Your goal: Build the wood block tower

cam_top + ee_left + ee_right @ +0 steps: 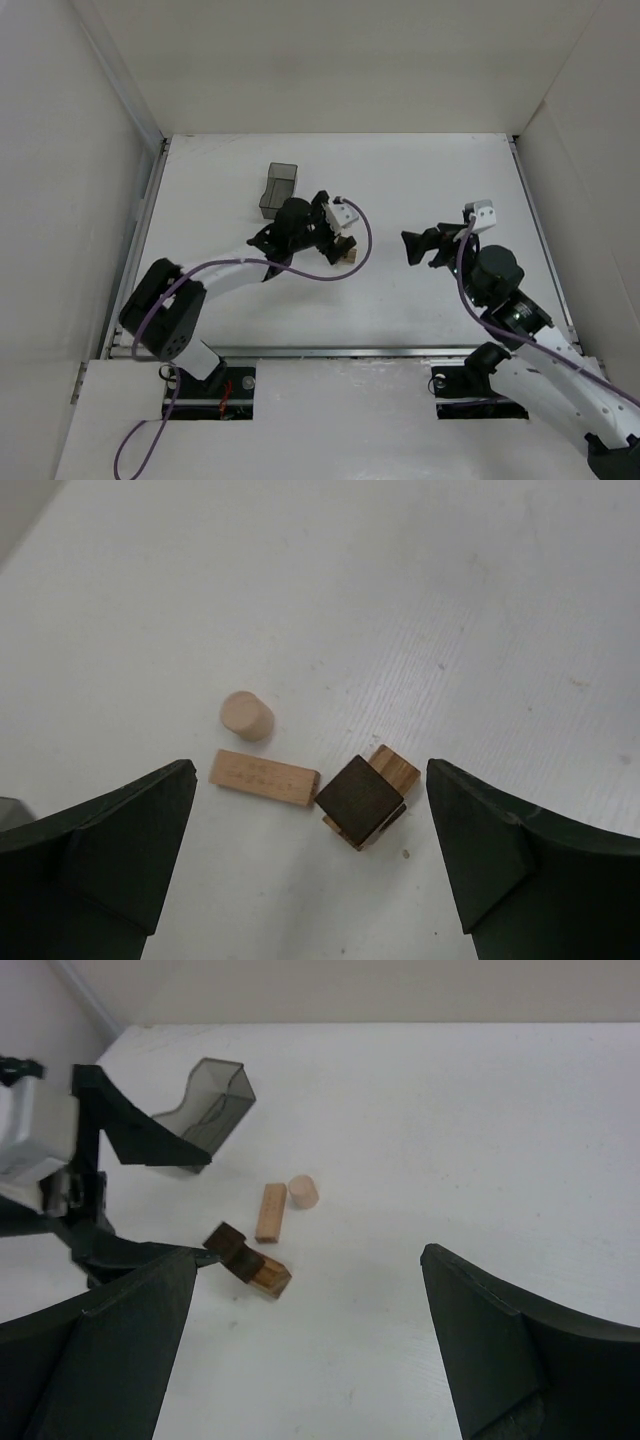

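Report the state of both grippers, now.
Left gripper: open, holding nothing.
Right gripper: open, holding nothing.

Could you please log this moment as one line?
left gripper open above block stack | right gripper open, empty | tan block, cylinder loose

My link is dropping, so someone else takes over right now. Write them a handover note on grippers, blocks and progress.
Left gripper: open, empty, over the blocks.
Right gripper: open, empty, off to the right.
Done: dark block sits crosswise on a brown block, two high.
Left: light block lies flat beside the stack, with a small cylinder just beyond it; both unstacked.
Grey bin sits apart, farther back.
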`<state>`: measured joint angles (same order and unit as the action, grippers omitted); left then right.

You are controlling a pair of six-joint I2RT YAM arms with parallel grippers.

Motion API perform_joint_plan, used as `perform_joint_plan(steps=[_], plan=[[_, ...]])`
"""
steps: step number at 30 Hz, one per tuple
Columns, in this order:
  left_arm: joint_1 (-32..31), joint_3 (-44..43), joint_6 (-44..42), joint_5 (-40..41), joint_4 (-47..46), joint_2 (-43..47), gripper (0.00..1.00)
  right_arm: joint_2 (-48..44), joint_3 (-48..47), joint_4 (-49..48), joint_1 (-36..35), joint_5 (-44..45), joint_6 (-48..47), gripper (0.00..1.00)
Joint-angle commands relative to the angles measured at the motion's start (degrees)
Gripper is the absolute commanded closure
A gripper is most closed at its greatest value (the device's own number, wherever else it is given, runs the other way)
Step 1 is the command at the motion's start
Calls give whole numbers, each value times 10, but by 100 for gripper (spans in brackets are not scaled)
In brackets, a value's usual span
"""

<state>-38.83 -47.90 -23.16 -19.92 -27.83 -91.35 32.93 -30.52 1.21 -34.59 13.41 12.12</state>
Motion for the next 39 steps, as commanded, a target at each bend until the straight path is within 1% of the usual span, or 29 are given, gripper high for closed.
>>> perform_joint_plan(steps=[1, 2, 3, 4, 5, 6, 7, 8, 9, 10, 11, 13, 14, 15, 18, 20, 23, 24, 25, 27, 28, 29, 33, 35, 39], plan=[[6, -33, -9, 22, 42, 123, 1, 48, -88, 32, -2, 1, 32, 0], [13, -39, -3, 32, 59, 146, 1, 74, -140, 55, -2, 1, 42, 0], [25, -39, 13, 44, 78, 190, 1, 131, -168, 80, -2, 1, 53, 0], [31, -39, 25, 78, 98, 211, 1, 162, -198, 131, -2, -5, 72, 0], [38, -39, 40, 104, 138, 231, 1, 192, -258, 157, -2, -5, 83, 0], [44, -44, 72, 176, 159, 269, 1, 251, -290, 186, -8, 8, 98, 0], [44, -44, 87, 221, 181, 285, 1, 279, -320, 215, -8, 20, 136, 0], [44, -44, 101, 260, 200, 299, 1, 305, -348, 271, -18, 32, 155, 0], [44, -44, 113, 297, 240, 312, 1, 330, -393, 297, -33, 41, 169, 0], [44, -38, 121, 334, 257, 333, 1, 373, -410, 318, -42, 48, 180, 0], [44, -31, 136, 398, 271, 341, 1, 394, -424, 355, -51, 64, 207, 0], [44, -4, 155, 457, 297, 354, 1, 443, -450, 382, -68, 69, 238, 0], [44, 4, 165, 508, 302, 355, 1, 457, -457, 392, -68, 69, 261, 0], [44, 11, 171, 523, 307, 355, 1, 470, -465, 408, -76, 69, 272, 0], [44, 42, 176, 532, 296, 372, 1, 528, -508, 438, -99, 83, 296, 0], [44, 69, 176, 524, 270, 399, 1, 580, -547, 454, -112, 89, 296, 0], [44, 91, 176, 516, 256, 412, 1, 629, -597, 478, -123, 89, 296, 0], [44, 103, 168, 516, 242, 418, 1, 660, -610, 484, -123, 89, 296, 6], [44, 108, 160, 516, 235, 424, 1, 669, -616, 474, -123, 89, 296, 10], [44, 121, 154, 516, 217, 429, 1, 696, -633, 468, -123, 82, 296, 11], [44, 121, 154, 516, 217, 429, 1, 706, -640, 468, -123, 74, 296, 16], [44, 121, 154, 509, 211, 429, 1, 716, -648, 476, -123, 74, 296, 20], [44, 139, 168, 503, 203, 435, 1, 747, -662, 482, -123, 74, 302, 20], [44, 139, 174, 490, 203, 435, 1, 768, -676, 488, -123, 68, 302, 20], [49, 139, 174, 490, 191, 428, 1, 794, -692, 508, -123, 74, 308, 18]])
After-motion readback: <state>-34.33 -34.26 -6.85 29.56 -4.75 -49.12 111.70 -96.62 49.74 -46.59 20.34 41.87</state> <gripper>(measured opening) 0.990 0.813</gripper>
